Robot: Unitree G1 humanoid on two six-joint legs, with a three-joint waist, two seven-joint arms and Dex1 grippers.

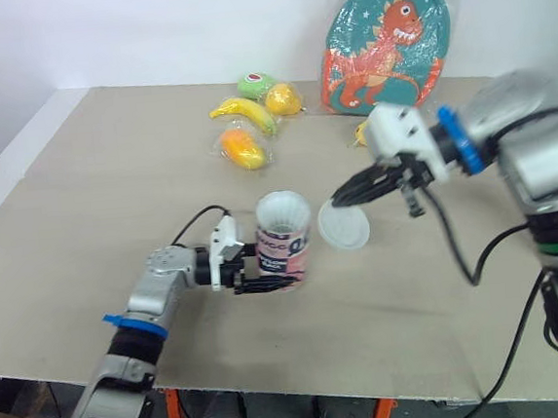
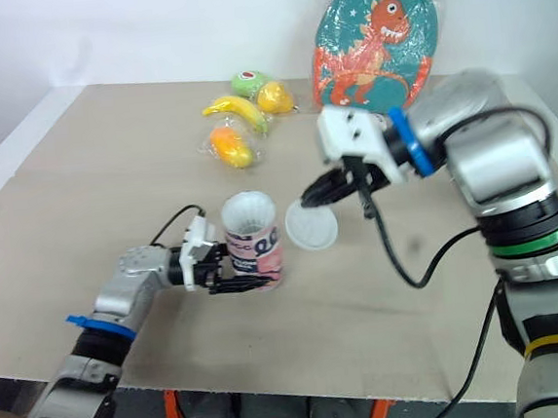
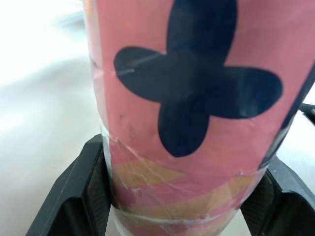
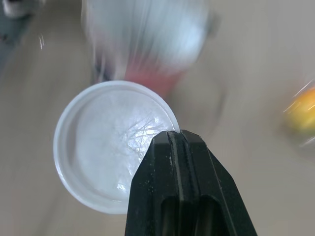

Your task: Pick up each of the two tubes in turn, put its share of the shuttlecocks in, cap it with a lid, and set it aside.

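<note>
My left tool (image 1: pixel 271 280) is closed around the lower part of the pink tube (image 1: pixel 284 243), with 1 finger on each side. The tube stands upright on the bench (image 1: pixel 111 185). The white feathers of the shuttlecocks (image 1: pixel 283 211) fill its open mouth. My right tool (image 1: pixel 339 200) is pressed together on the edge of the round white lid (image 1: pixel 345 228) and pinches it by the rim. The lid hangs tilted, just beside the top of the tube on my right side, and does not touch it.

I judge that the step in hand is the capping. To do it well, I should first carry the lid over the mouth, make it level with its open side down, and centre it before I lower it. I hold it at only 1 place on the rim, so I think it can tip when it meets the feathers. A slow descent seems best, with the far edge seated first. My left tool must grip firmly so that the tube does not lean or slide under the push. I cannot tell how deep the feathers sit, so the lid may need some gentle pressure.
</note>
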